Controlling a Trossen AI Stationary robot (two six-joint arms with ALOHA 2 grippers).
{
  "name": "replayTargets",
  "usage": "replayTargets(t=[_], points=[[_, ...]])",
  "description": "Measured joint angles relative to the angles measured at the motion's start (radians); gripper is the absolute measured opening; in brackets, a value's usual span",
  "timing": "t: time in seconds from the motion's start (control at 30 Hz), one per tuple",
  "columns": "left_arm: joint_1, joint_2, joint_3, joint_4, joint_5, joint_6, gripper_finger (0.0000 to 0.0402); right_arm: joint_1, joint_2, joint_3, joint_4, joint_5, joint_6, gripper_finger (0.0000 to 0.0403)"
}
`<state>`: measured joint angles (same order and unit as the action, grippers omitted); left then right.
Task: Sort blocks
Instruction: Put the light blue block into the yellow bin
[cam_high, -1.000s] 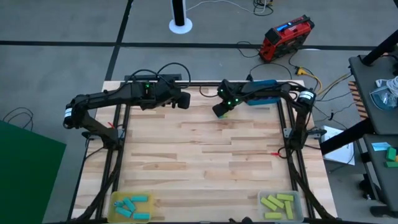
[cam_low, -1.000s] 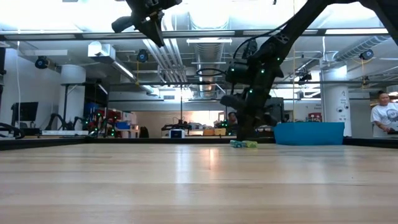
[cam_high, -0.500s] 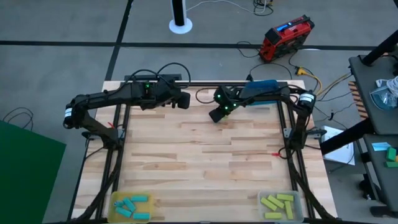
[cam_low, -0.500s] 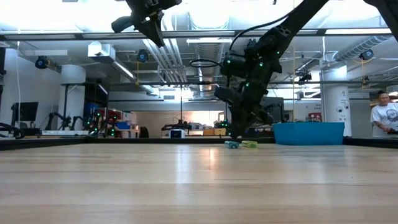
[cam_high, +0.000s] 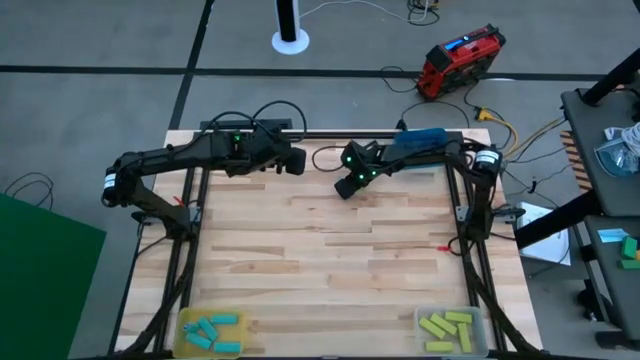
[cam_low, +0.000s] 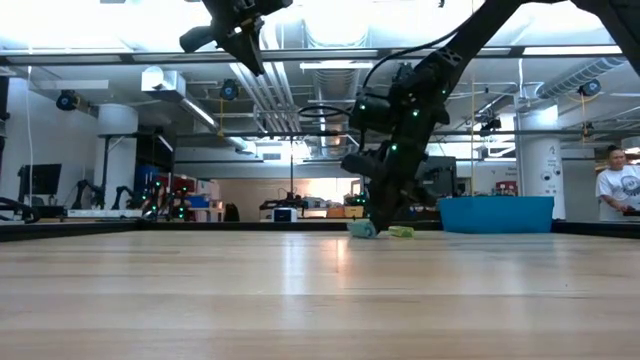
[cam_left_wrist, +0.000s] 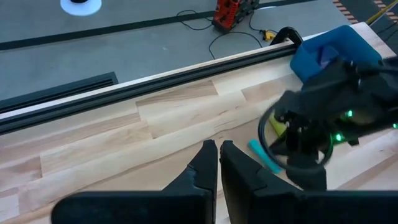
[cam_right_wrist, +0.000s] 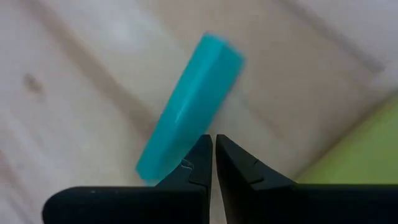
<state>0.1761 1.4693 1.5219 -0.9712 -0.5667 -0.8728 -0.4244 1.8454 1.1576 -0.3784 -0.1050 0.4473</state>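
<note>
Blocks come first: a cyan block (cam_right_wrist: 186, 109) lies on the bench (cam_high: 330, 240) near the middle of its far edge, directly under the right gripper (cam_right_wrist: 213, 147), with a yellow-green block (cam_low: 401, 231) just beside it on the side toward the blue tray (cam_low: 496, 214). In the last second the right arm has drawn leftward along the far edge, away from the blue tray, and the cyan block has slid with it: in the low view it now sits a little left of where it was, apart from the yellow-green one. By my reading that is a nudge to separate the pair, so that one colour can be picked cleanly; the block is not yet lifted. The right gripper's fingers (cam_right_wrist: 193, 163) are pressed almost together, only a sliver between them, and their tips sit against the block's long side without clamping it. The left gripper (cam_left_wrist: 218, 149) hovers above the bench just left of the middle of the far edge, fingers likewise nearly closed and holding nothing. At the near edge, the sorting is well along: cyan blocks fill the yellow tray (cam_high: 186, 322) at the near-left corner, and yellow-green ones lie in the clear tray (cam_high: 420, 318) at the near-right corner. The cyan block would belong in the former.
</note>
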Motion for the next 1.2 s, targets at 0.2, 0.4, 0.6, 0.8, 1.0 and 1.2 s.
replayTargets(t=[0.2,0.4,0.6,0.8,1.0,1.2], points=[[0.000,0.000,0.000,0.000,0.000,0.000,0.0000,0.051,0.005,0.000,0.003,-0.034,0.002,0.0012],[0.000,0.000,0.000,-0.001,0.000,0.000,0.0000,0.102,0.002,0.000,0.013,-0.037,0.005,0.0012],[0.000,0.000,0.000,-0.001,0.000,0.000,0.0000,0.115,-0.005,0.010,0.016,-0.037,0.010,0.0012],[0.000,0.000,0.000,-0.002,0.001,0.000,0.0000,0.106,-0.035,0.044,0.003,-0.034,0.002,0.0012],[0.000,0.000,0.000,-0.002,0.001,0.000,0.0000,0.078,-0.071,0.083,-0.112,-0.026,-0.051,0.0012],[0.000,0.000,0.000,-0.001,0.001,0.000,0.0000,0.028,-0.163,0.083,-0.258,-0.014,-0.082,0.0012]])
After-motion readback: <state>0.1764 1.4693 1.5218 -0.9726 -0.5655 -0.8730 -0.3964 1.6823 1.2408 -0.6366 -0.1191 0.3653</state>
